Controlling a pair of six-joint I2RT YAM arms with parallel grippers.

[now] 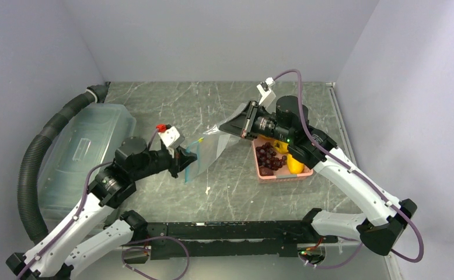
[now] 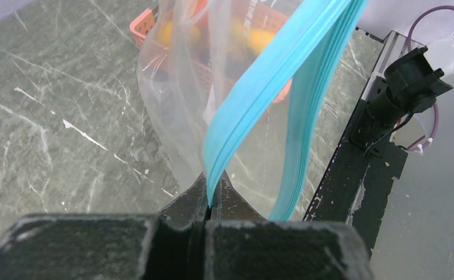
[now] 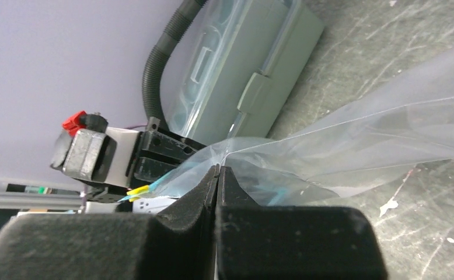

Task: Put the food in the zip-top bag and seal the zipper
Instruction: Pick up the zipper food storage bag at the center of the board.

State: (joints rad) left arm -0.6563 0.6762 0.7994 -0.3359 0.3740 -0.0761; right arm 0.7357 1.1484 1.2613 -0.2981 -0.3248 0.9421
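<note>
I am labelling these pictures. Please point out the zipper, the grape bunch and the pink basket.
zipper (image 2: 259,93), left wrist view, middle of the nearer teal strip.
grape bunch (image 1: 269,156), top external view, centre of the bunch.
pink basket (image 1: 286,176), top external view, its near rim.

A grey-green, marble-patterned table (image 1: 172,105), streaked with white scratches, forms the floor of a small enclosure. Plain, pale lavender-grey panels close it in: a far wall (image 1: 224,35), a left wall (image 1: 26,70) and a right wall (image 1: 411,87). The light is soft and even. On the left of the table lies a large translucent lidded bin (image 1: 84,151). A black corrugated hose (image 1: 29,169) curves round its left side, from the far left corner toward the near edge. A thin metal strip (image 1: 338,116) runs along the table's right edge.
</note>
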